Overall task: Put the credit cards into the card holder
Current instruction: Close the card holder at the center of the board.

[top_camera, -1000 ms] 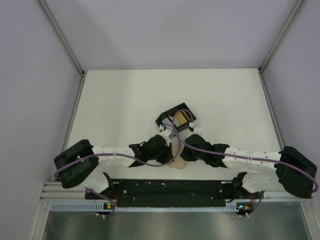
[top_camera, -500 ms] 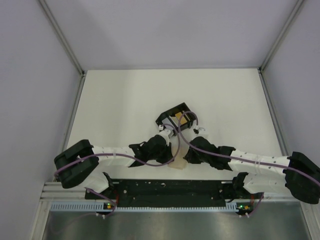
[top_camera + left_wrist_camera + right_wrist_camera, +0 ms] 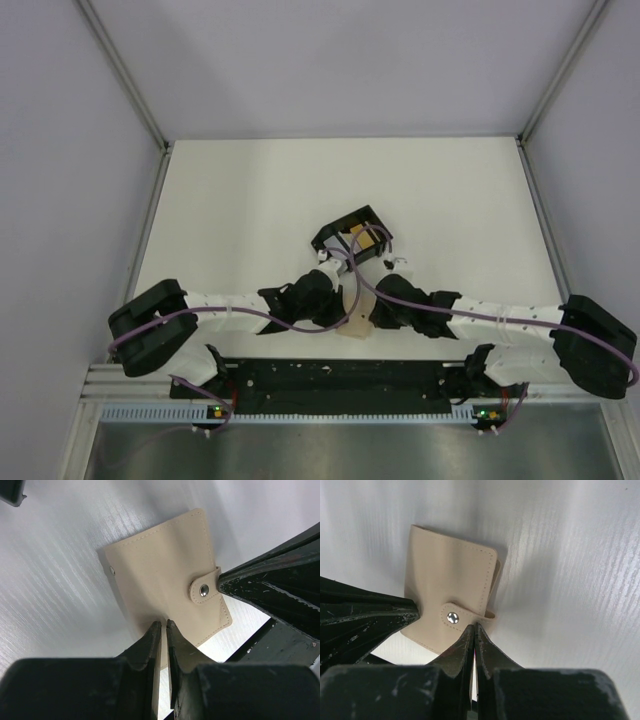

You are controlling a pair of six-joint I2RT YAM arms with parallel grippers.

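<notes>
Your left gripper (image 3: 163,625) is clamping the flat tan leather-like card holder (image 3: 160,570) at the bench's (image 3: 250,190) near edge. Your closed right gripper (image 3: 474,627) is risking slipping off the thin snap tab (image 3: 457,616).

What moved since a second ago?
The right arm swung its outer end sideways a little, then came back. Nothing was grabbed or dropped. The left claw stayed pinched on the tan card holder and the right claw stayed shut; the black tray didn't move.

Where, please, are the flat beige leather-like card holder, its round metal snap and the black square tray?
Card holder (image 3: 155,570): left wrist view, front face.
Metal snap (image 3: 204,591): left wrist view, centre.
Black tray (image 3: 338,222): top view, centre.
</notes>
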